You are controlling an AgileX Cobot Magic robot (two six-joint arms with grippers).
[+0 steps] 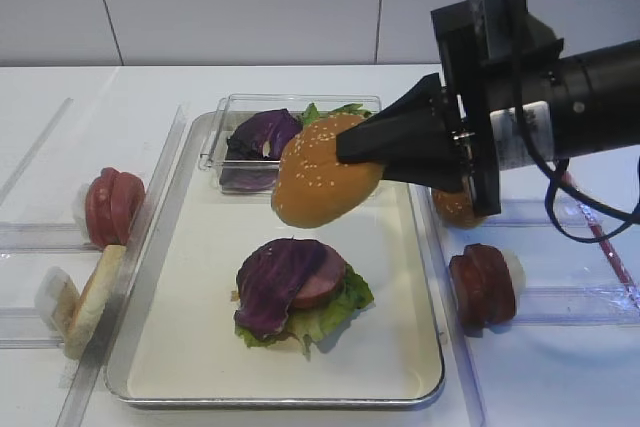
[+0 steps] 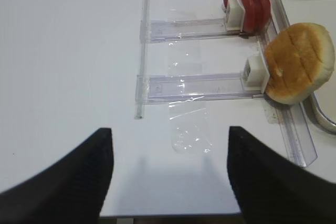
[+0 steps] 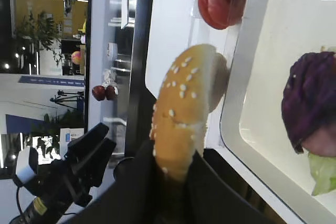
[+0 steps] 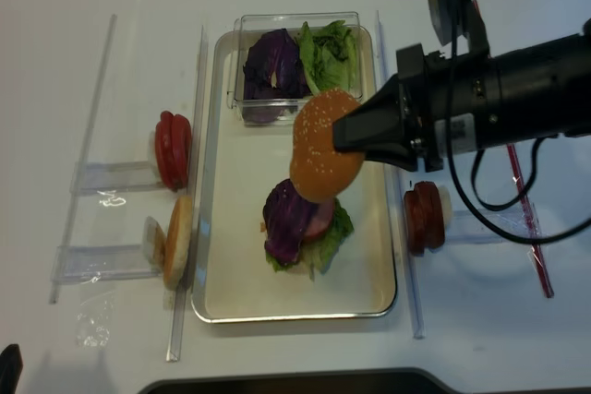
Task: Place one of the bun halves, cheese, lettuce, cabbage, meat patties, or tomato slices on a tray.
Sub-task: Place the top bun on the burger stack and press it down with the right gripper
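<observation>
Large rectangular silver metal tray with cream inside (image 1: 200,347) sits centre on the white table (image 1: 540,387). On it, toward the near half: a stack of ruffled light-green lettuce (image 1: 335,315), a pinkish-red disc and a dark purple cabbage leaf (image 1: 275,282) on top.

Left of the tray, 2 clear plastic rails: the near one carries a pale flat seedless bun half (image 1: 92,299) standing on edge, the far one the brighter red tomato slices (image 1: 112,207), also on edge. Right of the tray, dark brown-red meat patties (image 1: 482,285) stand on edge on another rail.

Right gripper (image 1: 368,144) reaches in from the right, fingers clamped on the edge of the domed golden-brown sesame bun top (image 1: 322,182). Bun is in the air, tilted, above the tray and just behind/above the stack, not touching it. Its twin (image 1: 452,209) peeks out under the right arm, mostly hidden.

Far end of tray: small clear plastic box (image 1: 225,122) holding more purple cabbage and green lettuce.

Left gripper (image 2: 170,177): fingers well apart, holding nothing, over bare table left of the rails.
</observation>
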